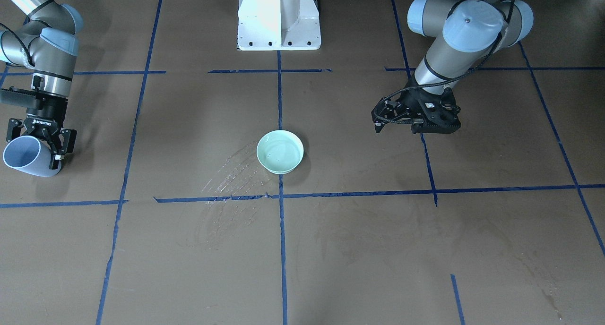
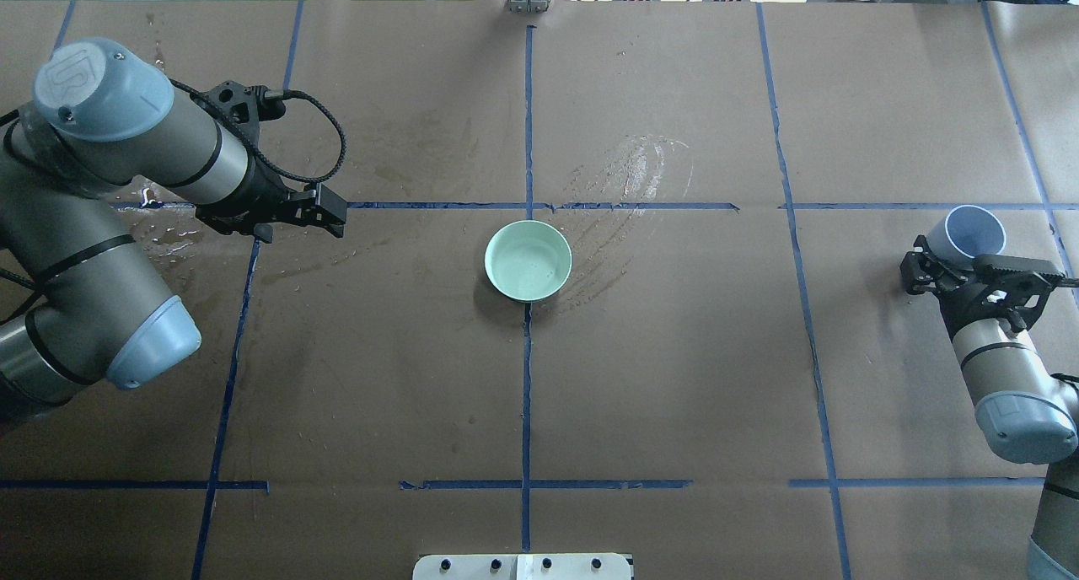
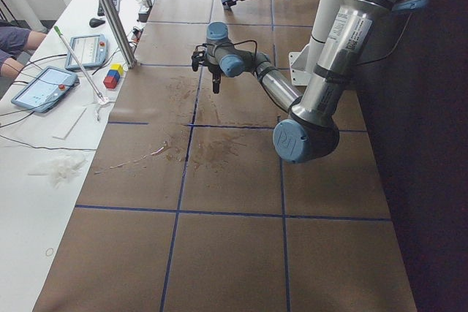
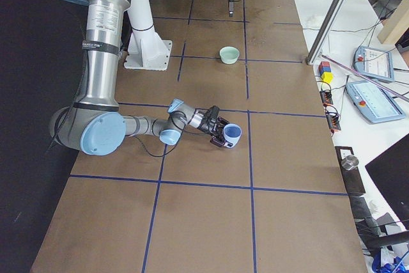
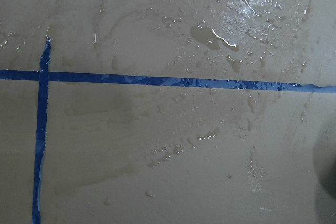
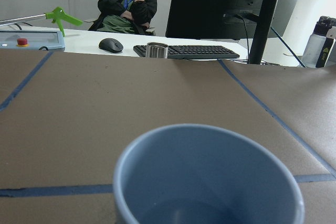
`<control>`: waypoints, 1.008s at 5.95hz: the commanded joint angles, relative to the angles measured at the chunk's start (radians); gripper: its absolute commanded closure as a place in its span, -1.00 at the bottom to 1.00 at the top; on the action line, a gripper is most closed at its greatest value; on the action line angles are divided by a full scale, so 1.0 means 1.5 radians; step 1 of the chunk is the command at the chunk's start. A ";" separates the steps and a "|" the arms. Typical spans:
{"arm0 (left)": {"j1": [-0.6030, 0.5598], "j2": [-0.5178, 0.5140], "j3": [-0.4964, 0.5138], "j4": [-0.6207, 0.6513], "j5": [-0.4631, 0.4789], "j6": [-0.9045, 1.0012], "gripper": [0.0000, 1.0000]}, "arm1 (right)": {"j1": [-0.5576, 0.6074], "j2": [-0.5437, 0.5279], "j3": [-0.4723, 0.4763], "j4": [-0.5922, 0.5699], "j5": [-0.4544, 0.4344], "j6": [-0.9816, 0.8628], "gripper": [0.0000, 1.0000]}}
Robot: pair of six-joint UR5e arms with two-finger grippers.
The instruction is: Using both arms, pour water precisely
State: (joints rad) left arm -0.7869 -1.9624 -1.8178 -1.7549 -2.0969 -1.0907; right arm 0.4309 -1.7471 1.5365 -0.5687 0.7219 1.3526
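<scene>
Right gripper (image 1: 56,148) clamps a pale blue cup (image 1: 26,156), fingers around the outside of its body below the rim. The cup is about upright, mouth pointing up, down near the table (image 2: 674,378) at the robot's far right, well apart from the bowl. In the right wrist view the cup (image 6: 210,177) fills the lower frame just ahead of the fingers; whether water sits inside it is hard to tell.

Left gripper (image 2: 333,213) hovers over the table's left part, holding nothing, well apart from both bowl and cup. The fingers are wide open.

Mint-green bowl (image 2: 528,260) sits at the table centre on the blue tape line, between the two arms, touching neither. Faint glints inside it suggest some water.

Spilled water (image 2: 628,175) streaks the brown cover just beside the bowl on its far right side. More droplets and small puddles (image 5: 215,38) lie under the left gripper, around the tape cross.
</scene>
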 commanded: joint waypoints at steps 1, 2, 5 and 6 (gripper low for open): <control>0.000 0.000 0.001 0.000 0.001 0.001 -1.00 | -0.002 0.000 -0.002 0.001 -0.002 -0.001 0.27; 0.000 0.000 0.001 0.000 0.001 0.001 -1.00 | -0.002 0.000 0.001 0.001 -0.003 -0.001 -0.28; 0.000 0.000 0.001 0.000 0.001 0.001 -1.00 | -0.002 0.000 0.002 0.001 -0.008 0.000 -1.00; 0.000 0.000 0.001 0.000 0.001 0.001 -1.00 | -0.001 0.000 0.004 0.001 -0.009 0.000 -1.00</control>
State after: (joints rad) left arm -0.7870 -1.9620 -1.8162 -1.7549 -2.0954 -1.0891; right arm 0.4286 -1.7472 1.5408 -0.5676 0.7104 1.3529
